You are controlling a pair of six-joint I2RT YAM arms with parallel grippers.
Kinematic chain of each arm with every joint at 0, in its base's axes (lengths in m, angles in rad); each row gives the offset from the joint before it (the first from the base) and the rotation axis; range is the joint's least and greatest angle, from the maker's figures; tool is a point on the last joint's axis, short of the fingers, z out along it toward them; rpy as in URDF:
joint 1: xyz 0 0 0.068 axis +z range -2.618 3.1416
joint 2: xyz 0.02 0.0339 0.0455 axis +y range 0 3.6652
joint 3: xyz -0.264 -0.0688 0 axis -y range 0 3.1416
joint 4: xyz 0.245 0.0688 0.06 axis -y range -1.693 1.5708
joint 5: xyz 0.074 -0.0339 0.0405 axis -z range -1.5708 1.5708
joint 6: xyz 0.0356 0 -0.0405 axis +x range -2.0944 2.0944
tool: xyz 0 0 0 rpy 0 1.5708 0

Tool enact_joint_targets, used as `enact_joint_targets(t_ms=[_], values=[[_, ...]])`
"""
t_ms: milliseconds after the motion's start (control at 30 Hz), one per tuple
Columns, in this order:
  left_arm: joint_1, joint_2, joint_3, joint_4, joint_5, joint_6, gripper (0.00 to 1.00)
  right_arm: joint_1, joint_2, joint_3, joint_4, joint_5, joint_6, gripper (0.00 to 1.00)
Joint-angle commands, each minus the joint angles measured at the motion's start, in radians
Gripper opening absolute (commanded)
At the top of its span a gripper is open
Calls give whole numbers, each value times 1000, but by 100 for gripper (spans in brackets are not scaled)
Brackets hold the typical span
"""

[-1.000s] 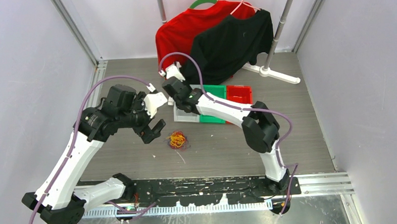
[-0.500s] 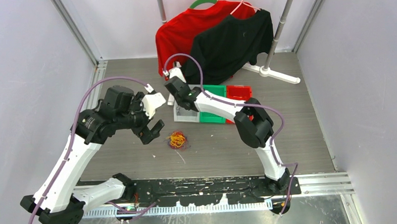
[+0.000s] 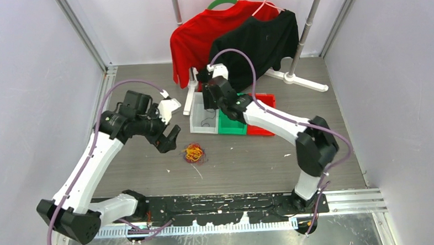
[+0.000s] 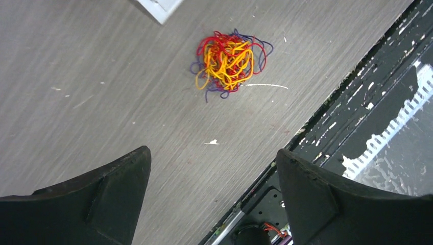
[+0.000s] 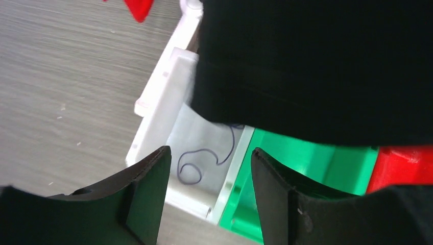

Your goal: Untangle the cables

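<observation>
A small tangle of cables (image 3: 194, 153) in yellow-orange, red and purple lies on the grey table; in the left wrist view the tangle (image 4: 229, 60) sits well ahead of the fingers. My left gripper (image 3: 168, 137) hovers just left of it, open and empty (image 4: 212, 152). One thin purple cable (image 5: 204, 158) lies loosely curled in the white bin (image 3: 195, 123). My right gripper (image 3: 204, 78) is above that bin's far end, by the black shirt's hem, open with nothing between its fingers (image 5: 210, 151).
A green bin (image 3: 231, 125) and a red bin (image 3: 261, 102) stand right of the white bin (image 5: 153, 117). A red shirt (image 3: 197, 29) and a black shirt (image 3: 255, 43) hang on a rack whose white foot (image 3: 301, 81) is at the back right. The black shirt (image 5: 316, 66) hangs just behind the bins.
My right gripper has opened and turned, giving a clearer view of the white bin with the purple cable in it. The left gripper stayed open and moved lower.
</observation>
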Motion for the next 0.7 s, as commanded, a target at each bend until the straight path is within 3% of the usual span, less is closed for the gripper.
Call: enact_joint_targets(t_ms=[0,167,300,433,667], values=[[5,40,-76,118,90,2,89,7,-193,-158,155,-26,77,64],[2,148,-127,222,132,2,74,8,-357,-365,230,-69,139,59],[2,274,-125,269,148,4,58,10,-478,-523,276,-136,181,50],[-6,366,-140,320,193,-2,50,15,-583,-670,317,-167,225,45],[-53,422,-182,332,234,-21,46,18,-595,-712,337,-168,247,41]])
